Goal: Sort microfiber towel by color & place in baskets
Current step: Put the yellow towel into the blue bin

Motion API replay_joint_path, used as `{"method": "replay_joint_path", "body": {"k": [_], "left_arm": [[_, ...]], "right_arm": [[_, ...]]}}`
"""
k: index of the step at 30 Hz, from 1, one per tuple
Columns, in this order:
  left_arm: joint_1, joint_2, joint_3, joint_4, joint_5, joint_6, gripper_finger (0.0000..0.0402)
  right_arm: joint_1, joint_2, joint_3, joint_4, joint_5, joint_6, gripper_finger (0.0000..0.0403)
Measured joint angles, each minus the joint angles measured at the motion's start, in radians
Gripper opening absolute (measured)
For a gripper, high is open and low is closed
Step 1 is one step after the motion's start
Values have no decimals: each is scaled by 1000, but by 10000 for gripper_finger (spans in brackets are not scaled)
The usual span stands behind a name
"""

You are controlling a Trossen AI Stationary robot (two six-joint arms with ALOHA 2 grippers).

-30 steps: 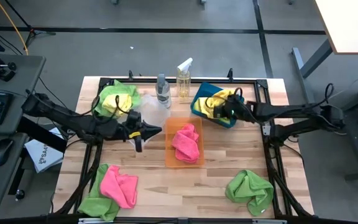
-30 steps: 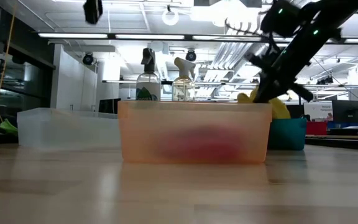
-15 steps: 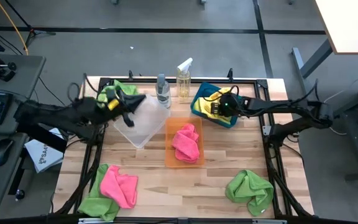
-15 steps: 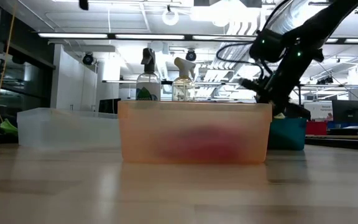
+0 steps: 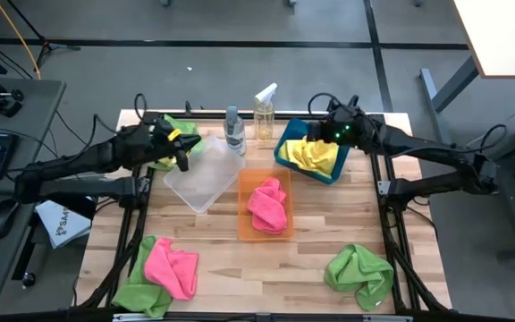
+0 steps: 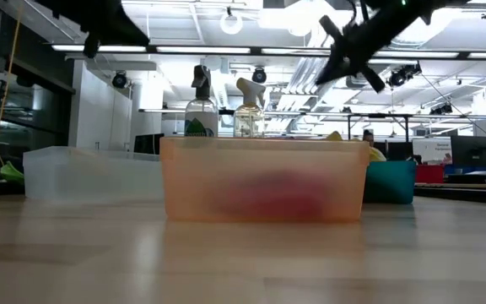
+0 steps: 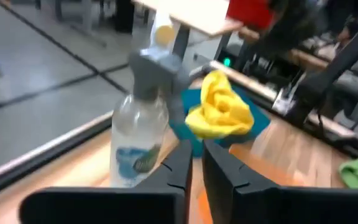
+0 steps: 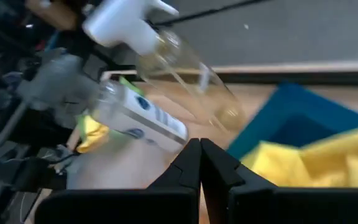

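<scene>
A yellow towel (image 5: pixel 316 154) lies in the teal basket (image 5: pixel 284 152); it also shows in the left wrist view as a yellow towel (image 7: pixel 219 112). A pink towel (image 5: pixel 268 204) lies in the orange basket (image 5: pixel 244 215). The clear basket (image 5: pixel 199 179) holds no towel. A green and yellow pile (image 5: pixel 164 134) sits at the far left corner. My left gripper (image 5: pixel 184 150) hovers beside that pile, shut and holding nothing. My right gripper (image 5: pixel 333 131) is shut and raised over the teal basket's far edge. Green and pink towels (image 5: pixel 164 273) lie near left, and a green towel (image 5: pixel 360 273) near right.
Two spray bottles (image 5: pixel 233 130) (image 5: pixel 264 112) stand at the far edge between the two grippers, close to the clear and teal baskets. Bare wood lies along the near edge between the two near towel heaps. In the low view the orange basket (image 6: pixel 264 179) fills the middle.
My right gripper rose from the teal basket; the yellow towel still lies in the basket. My left gripper moved from the table's middle toward the far left, to the green and yellow pile.
</scene>
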Motion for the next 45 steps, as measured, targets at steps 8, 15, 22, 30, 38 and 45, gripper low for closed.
{"method": "replay_joint_path", "body": {"k": [8,15,22,30,38,45], "left_arm": [[69,109,132,-376,55,-62,111],[124,277,232,-748,-2,-143,188],[270,481,214,-869,-126,-203,207],[404,559,144,-773,-98,-126,207],[496,558,36,-652,-13,1,207],[563,557,34,-628,-15,16,206]], "right_arm": [[-6,6,91,-56,-7,-207,63],[-24,6,96,-87,-16,-286,174],[-61,6,96,-93,-6,-331,219],[-71,6,96,-112,-16,-338,220],[-71,6,96,-123,-17,-332,220],[-71,6,96,-124,-18,-325,220]]}}
